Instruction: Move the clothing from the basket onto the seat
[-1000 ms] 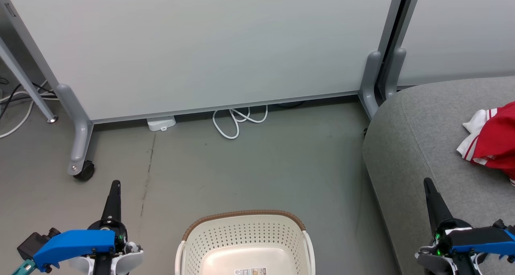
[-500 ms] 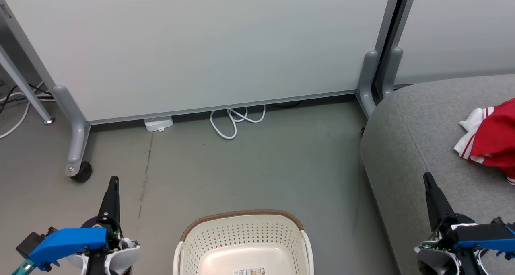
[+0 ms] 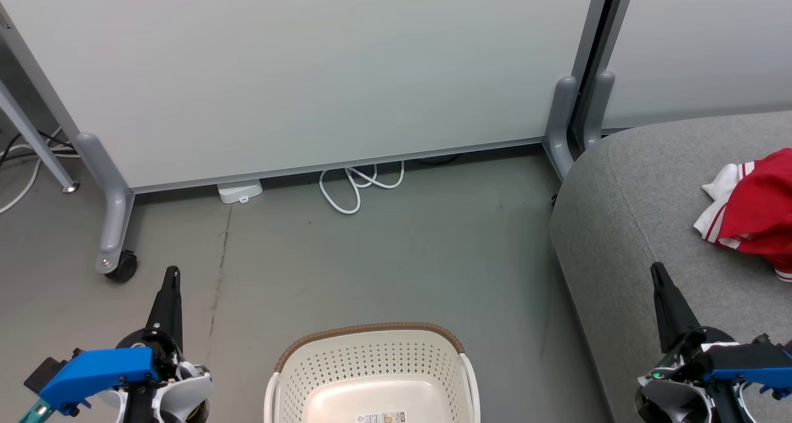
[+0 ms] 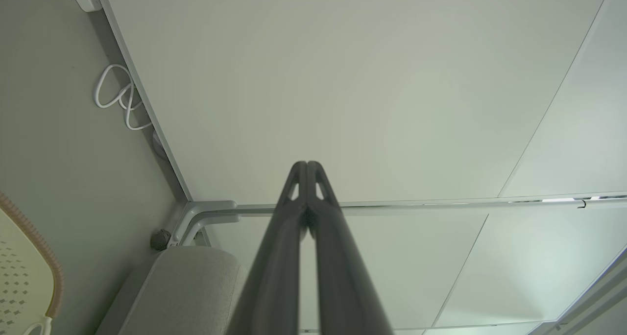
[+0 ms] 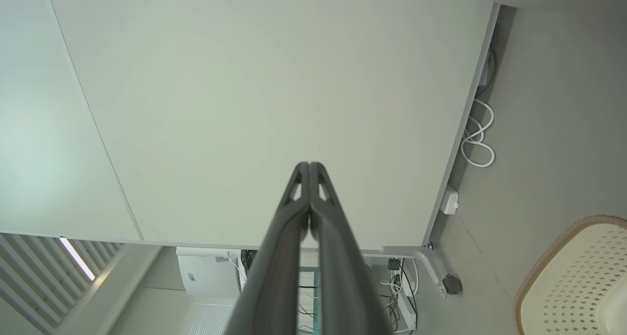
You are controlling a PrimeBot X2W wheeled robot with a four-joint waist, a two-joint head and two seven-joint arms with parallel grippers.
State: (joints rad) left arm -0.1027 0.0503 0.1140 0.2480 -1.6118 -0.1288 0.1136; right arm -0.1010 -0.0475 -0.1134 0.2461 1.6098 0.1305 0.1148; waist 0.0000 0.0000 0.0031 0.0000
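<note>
Red clothing (image 3: 756, 211) with white stripes and trim lies on the grey seat (image 3: 625, 225) at the right edge of the head view. The cream basket (image 3: 371, 373) with its brown rim stands on the floor at bottom centre; its inside shows nothing but a label. My left gripper (image 3: 171, 273) rises at lower left, shut, with nothing in it, left of the basket. My right gripper (image 3: 656, 271) is shut over the seat's front part, short of the clothing. Both wrist views show fingertips pressed together, the left gripper (image 4: 306, 164) and the right gripper (image 5: 309, 165).
A pale wheeled partition (image 3: 297, 76) stands behind, with a grey leg and caster (image 3: 119, 263) at left and legs (image 3: 560, 126) near the seat. A white cable (image 3: 359, 185) and a small white box (image 3: 239, 191) lie at its base. Grey floor (image 3: 383, 256) stretches between partition and basket.
The whole head view has shifted slightly left and up, so the camera moved. Both grippers stay shut and low in the view.
</note>
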